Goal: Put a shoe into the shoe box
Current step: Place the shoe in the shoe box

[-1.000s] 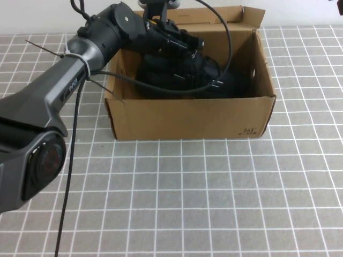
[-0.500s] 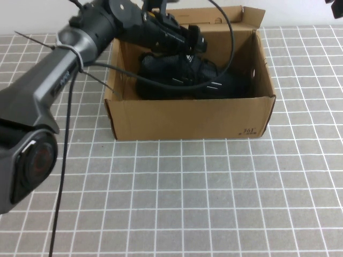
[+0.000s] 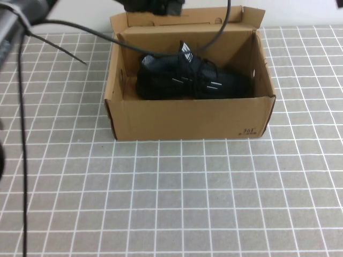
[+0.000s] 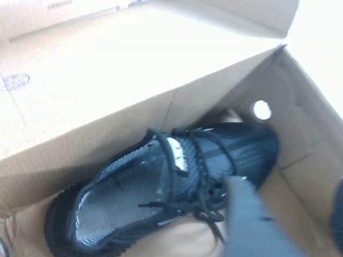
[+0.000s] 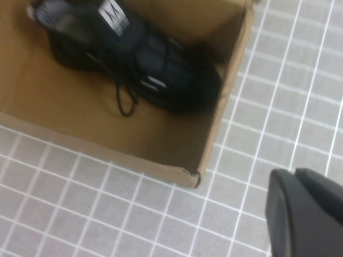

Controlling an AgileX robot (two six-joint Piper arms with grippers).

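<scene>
Since the shoe (image 3: pixel 190 79) is lying inside the box (image 3: pixel 187 115) at upper centre, the left gripper (image 3: pixel 155 5) is hovering empty at the top edge, its spread unclear; the right gripper (image 5: pixel 308 214), pressed together, is moving, lower right in its wrist view.

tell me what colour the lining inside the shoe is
Grey, against the black knit of the shoe; it shows best in the left wrist view.

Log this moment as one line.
shoe: inside shoe box | left gripper: above box, empty | right gripper: shut, beside box | lid: open
</scene>
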